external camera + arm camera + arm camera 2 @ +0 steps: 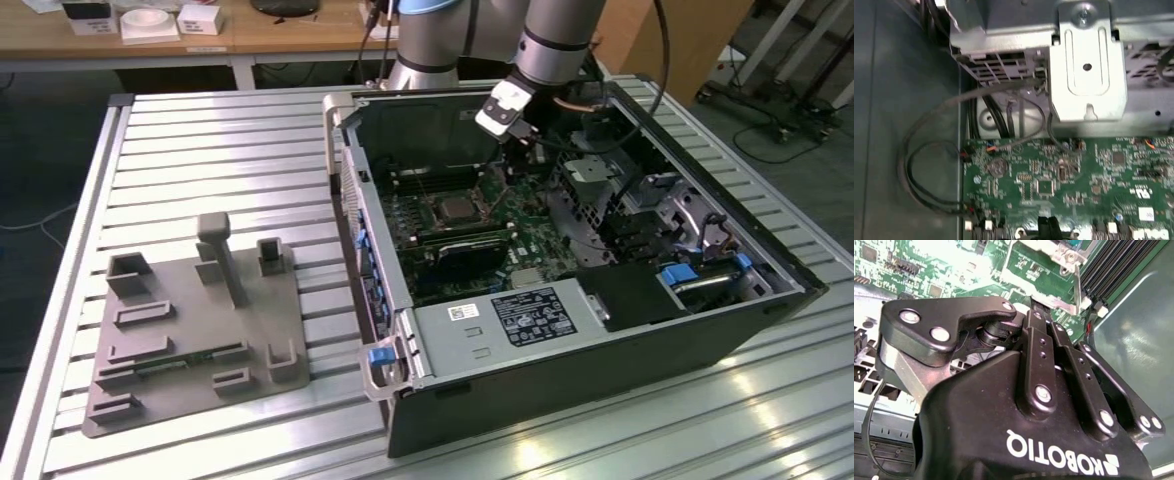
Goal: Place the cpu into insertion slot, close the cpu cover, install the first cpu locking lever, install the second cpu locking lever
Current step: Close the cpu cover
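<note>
In the exterior view my gripper [525,145] hangs inside the open computer case [400,330], near its rear wall and over the green motherboard [527,215]. The insertion slot [458,208] lies below it toward the exterior view's left, a dark square with a silver rim and a greyish centre. I cannot tell whether that centre is the cpu or how the cpu cover stands. In the second wrist view the gripper [1035,304] points at a silver socket frame [1054,297] beside black memory slots [1109,270]. The fingers look pressed together with nothing visible between them.
A grey fixture plate [187,330] with upright blocks sits on the slatted metal table [227,150] at the exterior view's left. A metal bracket [1086,75] and looping cables [929,150] crowd the board's edge. Drive cage and blue clips [681,275] fill the case's right side.
</note>
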Controlling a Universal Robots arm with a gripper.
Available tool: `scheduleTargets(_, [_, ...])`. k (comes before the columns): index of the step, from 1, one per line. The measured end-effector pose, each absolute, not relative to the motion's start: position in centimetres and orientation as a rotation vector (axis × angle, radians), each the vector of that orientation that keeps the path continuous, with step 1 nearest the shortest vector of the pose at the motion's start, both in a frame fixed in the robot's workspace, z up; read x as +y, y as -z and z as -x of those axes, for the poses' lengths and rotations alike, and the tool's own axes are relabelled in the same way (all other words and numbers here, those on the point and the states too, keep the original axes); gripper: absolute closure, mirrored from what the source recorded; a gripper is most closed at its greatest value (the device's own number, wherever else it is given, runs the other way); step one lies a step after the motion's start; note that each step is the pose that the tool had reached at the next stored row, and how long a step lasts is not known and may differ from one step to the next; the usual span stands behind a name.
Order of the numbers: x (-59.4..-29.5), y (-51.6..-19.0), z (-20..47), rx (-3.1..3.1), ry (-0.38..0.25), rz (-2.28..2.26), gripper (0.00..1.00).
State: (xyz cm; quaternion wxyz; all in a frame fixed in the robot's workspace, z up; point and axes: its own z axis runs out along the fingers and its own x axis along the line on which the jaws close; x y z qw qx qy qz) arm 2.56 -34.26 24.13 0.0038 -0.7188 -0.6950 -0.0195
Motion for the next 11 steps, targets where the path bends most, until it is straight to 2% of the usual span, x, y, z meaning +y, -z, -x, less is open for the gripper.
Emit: scheduleTargets(11, [-34.26,-24.11,-1.81,-2.178,0.061,2.252,0.90])
